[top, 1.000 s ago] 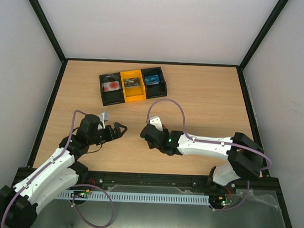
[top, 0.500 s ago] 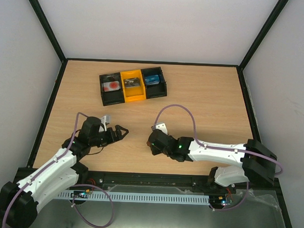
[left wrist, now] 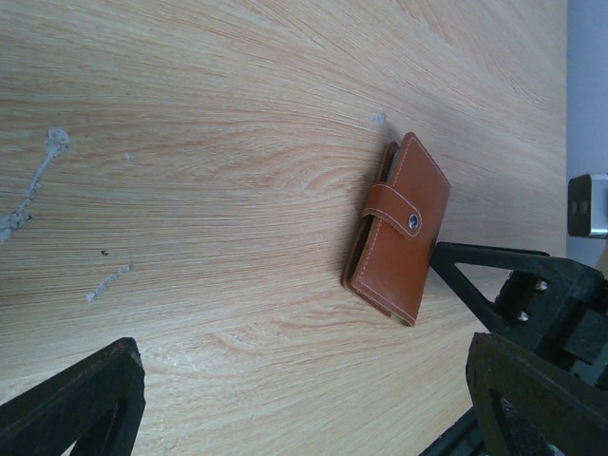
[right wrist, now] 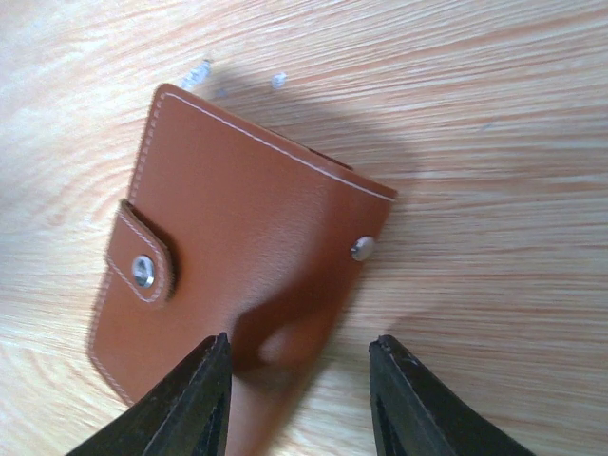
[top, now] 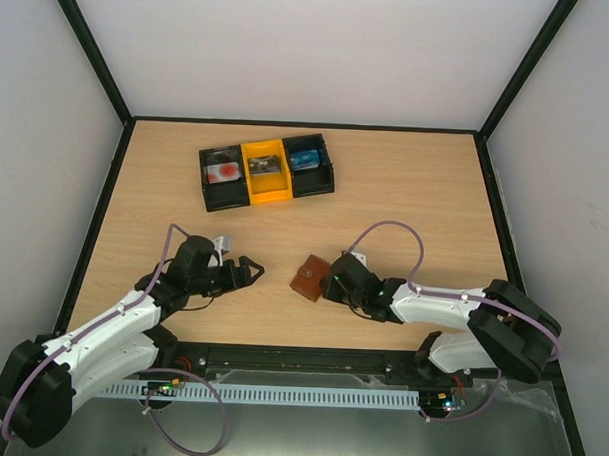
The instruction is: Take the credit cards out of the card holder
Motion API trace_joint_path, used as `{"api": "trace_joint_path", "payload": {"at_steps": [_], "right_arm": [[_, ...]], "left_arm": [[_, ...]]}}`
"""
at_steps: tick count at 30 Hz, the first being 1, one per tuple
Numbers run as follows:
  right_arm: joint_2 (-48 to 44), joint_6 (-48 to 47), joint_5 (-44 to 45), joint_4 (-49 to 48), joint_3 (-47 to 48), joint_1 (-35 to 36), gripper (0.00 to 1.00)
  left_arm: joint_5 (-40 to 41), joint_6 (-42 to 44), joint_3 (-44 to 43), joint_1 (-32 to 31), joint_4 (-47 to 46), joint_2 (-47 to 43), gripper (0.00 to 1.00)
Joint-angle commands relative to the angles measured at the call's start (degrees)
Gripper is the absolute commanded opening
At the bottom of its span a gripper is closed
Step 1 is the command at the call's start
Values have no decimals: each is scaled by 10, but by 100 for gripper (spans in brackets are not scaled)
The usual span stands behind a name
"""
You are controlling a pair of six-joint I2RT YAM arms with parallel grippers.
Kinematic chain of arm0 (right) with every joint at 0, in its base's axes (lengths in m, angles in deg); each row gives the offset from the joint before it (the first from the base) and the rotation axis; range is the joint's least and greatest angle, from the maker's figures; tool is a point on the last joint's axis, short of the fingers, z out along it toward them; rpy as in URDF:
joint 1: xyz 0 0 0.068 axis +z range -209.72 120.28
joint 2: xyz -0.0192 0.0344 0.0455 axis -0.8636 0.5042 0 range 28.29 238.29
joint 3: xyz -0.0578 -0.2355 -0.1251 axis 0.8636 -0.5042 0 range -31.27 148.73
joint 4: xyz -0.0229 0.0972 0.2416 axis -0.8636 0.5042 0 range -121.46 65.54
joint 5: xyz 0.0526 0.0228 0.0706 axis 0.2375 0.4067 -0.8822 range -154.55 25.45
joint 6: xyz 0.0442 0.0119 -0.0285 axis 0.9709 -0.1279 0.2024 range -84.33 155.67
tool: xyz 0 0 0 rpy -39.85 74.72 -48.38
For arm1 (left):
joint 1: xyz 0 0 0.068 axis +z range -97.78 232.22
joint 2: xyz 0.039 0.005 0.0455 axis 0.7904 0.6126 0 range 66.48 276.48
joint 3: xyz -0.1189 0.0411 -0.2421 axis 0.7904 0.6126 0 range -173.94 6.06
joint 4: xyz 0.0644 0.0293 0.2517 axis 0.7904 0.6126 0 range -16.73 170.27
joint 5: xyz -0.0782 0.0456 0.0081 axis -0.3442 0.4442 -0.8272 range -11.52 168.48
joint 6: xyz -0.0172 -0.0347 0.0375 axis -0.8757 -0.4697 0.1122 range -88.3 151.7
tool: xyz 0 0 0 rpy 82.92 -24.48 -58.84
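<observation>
Near the front edge of the counter (top: 406, 192), about the middle, the right pincer (right wrist: 299, 353) hangs low with its two fingers apart, holding nothing. Right under its tips lies the card holder (right wrist: 237, 237), flat and closed, with its little tab (right wrist: 142, 269) snapped down. The left pincer (left wrist: 304, 380) waits near it on the other side, wide open and empty too. I think the job now is to get the holder open. One pincer should press one half down flat. The other should pick gently at the tab, not squeeze the whole holder shut. No credit cards show at all; they may be inside. I cannot tell if the right fingers touch the leather.
</observation>
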Motion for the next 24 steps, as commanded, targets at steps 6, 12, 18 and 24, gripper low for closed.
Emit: {"api": "trace_joint_path", "payload": {"at_steps": [6, 12, 18, 24], "right_arm": [[43, 101, -18, -132, -34, -2, 41], [53, 76, -9, -118, -19, 0, 24], [35, 41, -40, -130, -15, -1, 6], [9, 32, -54, -124, -13, 0, 2]], "left_arm": [[21, 8, -13, -31, -15, 32, 91], [27, 4, -13, -49, -25, 37, 90], [133, 11, -57, -106, 26, 44, 89], [154, 10, -89, -144, 10, 83, 87]]}}
